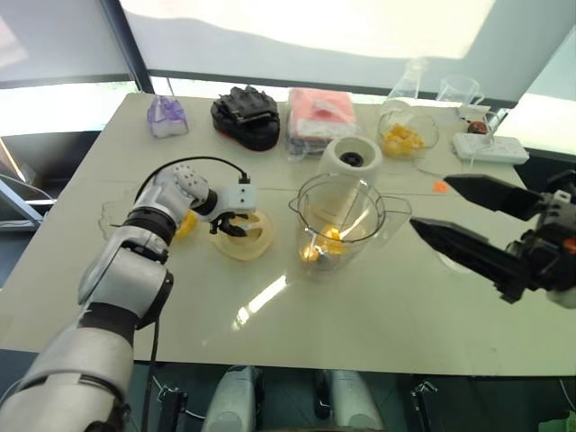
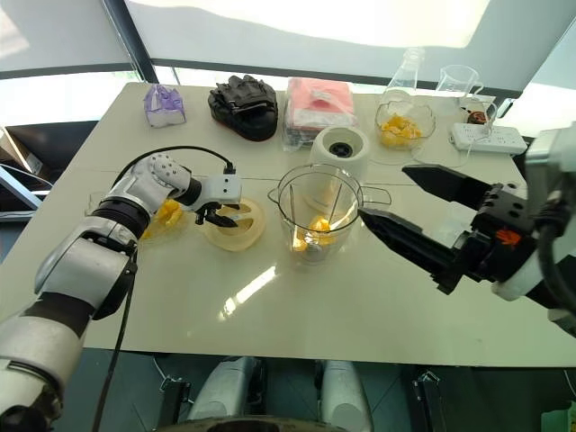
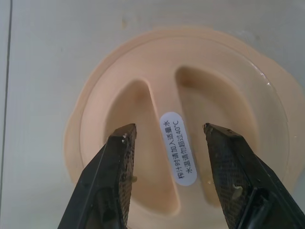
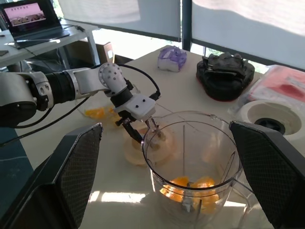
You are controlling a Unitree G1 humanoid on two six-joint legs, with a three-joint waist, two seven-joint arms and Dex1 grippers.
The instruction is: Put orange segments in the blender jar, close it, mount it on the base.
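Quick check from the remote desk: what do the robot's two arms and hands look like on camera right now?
The left arm is glossy silver-grey with black joint bands, a perforated rounded wrist, a white wrist block and a black cable looping over it. The left hand has two black wedge fingers. The right hand has long black tapered fingers with textured pads, a black body with an orange mark, and dark cabling.

A lab — glass flask (image 1: 407, 81), beaker (image 1: 458, 91), laptop (image 4: 32, 18) nearby.
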